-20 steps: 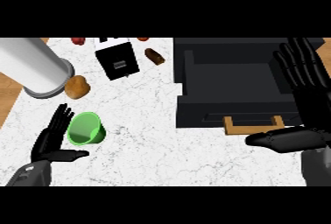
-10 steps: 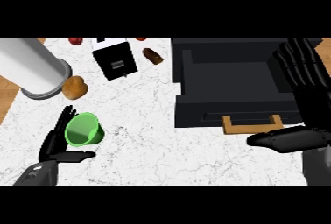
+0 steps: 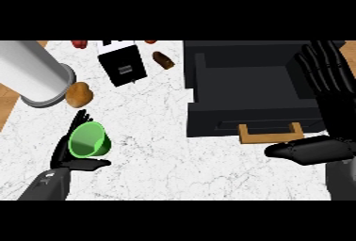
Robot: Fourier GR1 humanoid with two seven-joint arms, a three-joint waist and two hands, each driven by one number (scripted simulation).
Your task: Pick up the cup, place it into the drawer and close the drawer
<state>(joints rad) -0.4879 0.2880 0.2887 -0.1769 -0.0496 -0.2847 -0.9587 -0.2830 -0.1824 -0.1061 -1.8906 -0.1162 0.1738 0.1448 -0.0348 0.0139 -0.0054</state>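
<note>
Both fingers [image 3: 78, 121] and thumb cradle the green cup [image 3: 88, 140]

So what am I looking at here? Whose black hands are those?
You are looking down from a humanoid robot's head at a marble counter. The black hands are its own. The left hand is closing around a green cup. The right hand rests open beside an open black drawer with a wooden handle. Also on the counter: a big grey cylinder, a black box, and small brown food items, one beside the cylinder.
</note>
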